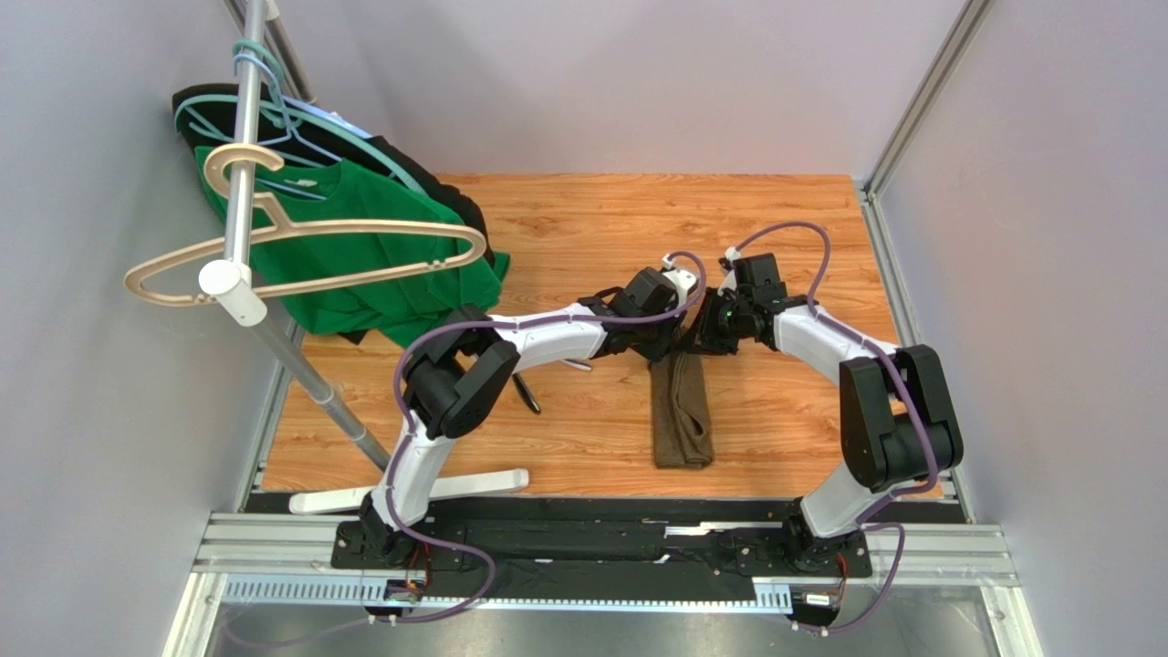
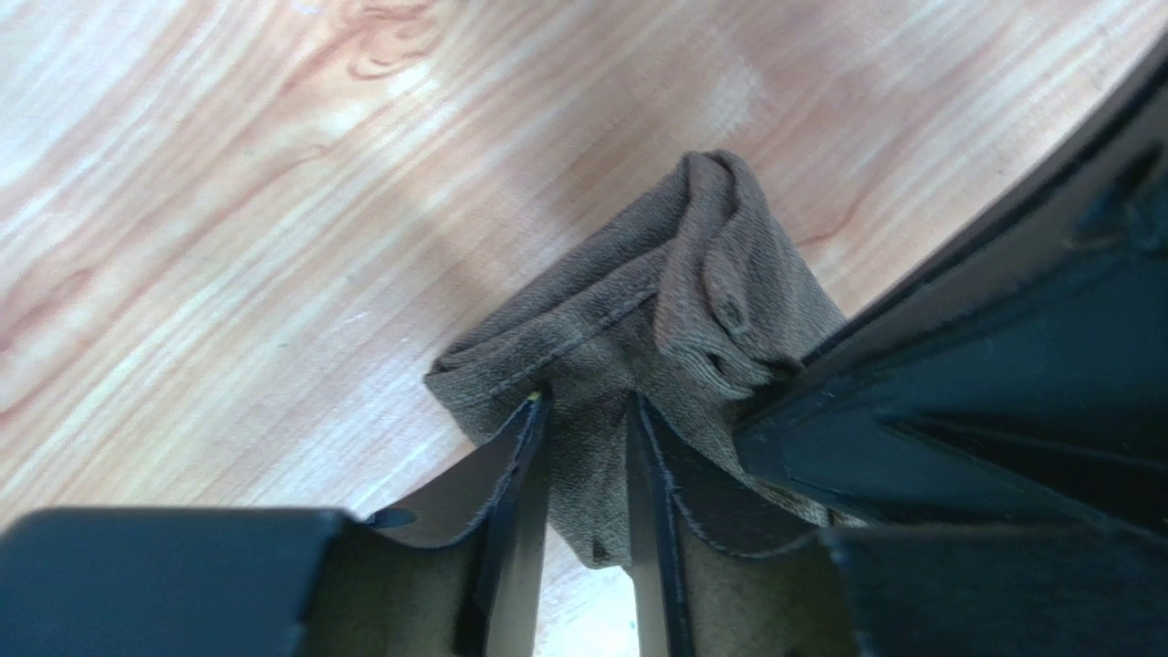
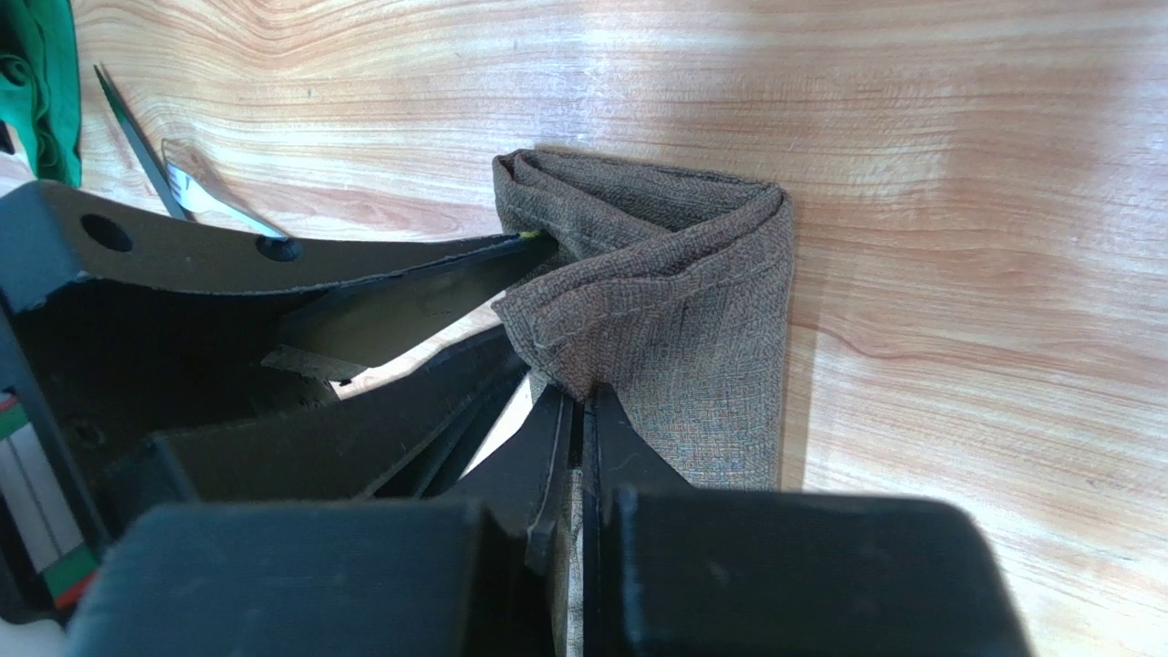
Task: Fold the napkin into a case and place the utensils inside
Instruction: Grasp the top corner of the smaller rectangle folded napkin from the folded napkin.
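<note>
The olive-brown napkin (image 1: 682,411) lies as a long narrow folded strip in the middle of the wooden table, its far end lifted and bunched. My left gripper (image 2: 587,404) straddles a thick fold of that end, with cloth (image 2: 686,294) filling the gap between its fingers. Beside it, my right gripper (image 3: 581,397) is pinched shut on a hem of the same end (image 3: 686,288). Both grippers meet over the strip's far end (image 1: 686,345). Dark-handled utensils (image 1: 527,394) lie left of the napkin, partly under the left arm; a slim dark one (image 3: 137,144) shows in the right wrist view.
A green shirt (image 1: 370,260) and a black garment (image 1: 446,199) hang on a clothes rack (image 1: 247,164) at the back left, with an empty hanger (image 1: 274,260) in front. The rack's pole slants to a white foot (image 1: 439,489) near the left arm's base. Grey walls enclose the table.
</note>
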Available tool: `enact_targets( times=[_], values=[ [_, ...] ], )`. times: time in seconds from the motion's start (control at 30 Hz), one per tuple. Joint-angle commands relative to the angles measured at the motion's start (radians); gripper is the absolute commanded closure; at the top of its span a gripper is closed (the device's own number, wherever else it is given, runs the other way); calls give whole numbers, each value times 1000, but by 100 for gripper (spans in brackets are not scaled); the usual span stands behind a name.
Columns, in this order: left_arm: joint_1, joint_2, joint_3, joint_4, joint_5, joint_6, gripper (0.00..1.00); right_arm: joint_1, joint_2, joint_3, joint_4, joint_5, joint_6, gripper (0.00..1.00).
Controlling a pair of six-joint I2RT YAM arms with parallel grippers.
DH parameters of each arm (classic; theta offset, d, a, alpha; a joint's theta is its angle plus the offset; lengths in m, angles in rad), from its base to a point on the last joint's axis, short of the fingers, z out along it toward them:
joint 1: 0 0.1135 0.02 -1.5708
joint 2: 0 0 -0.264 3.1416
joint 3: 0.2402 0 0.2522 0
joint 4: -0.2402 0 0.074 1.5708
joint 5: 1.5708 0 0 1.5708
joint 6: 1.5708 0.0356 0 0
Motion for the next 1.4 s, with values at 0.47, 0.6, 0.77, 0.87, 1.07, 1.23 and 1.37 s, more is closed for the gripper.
enact_targets(
  times=[0.47,0.6,0.77,0.87,1.07,1.23,1.37],
  values=[
    [26,-71,-41,94,16,-149,100,-2,19,-24,22,-85,-22,100],
    [29,-111,-103,204,16,-177,100,0,37,-27,33,-97,-18,100],
    [31,-162,-204,317,3,-186,100,0,42,-16,22,-96,-18,100],
    [31,-185,-248,388,1,-186,100,1,48,-15,22,-104,-18,100],
    [31,-188,-267,440,1,-200,100,21,57,-9,12,-100,-33,100],
    [29,-194,-281,462,1,-205,100,34,65,2,-10,-79,-48,100],
    [31,-200,-299,480,-31,-206,100,44,86,14,-39,-56,-62,100]
  ],
)
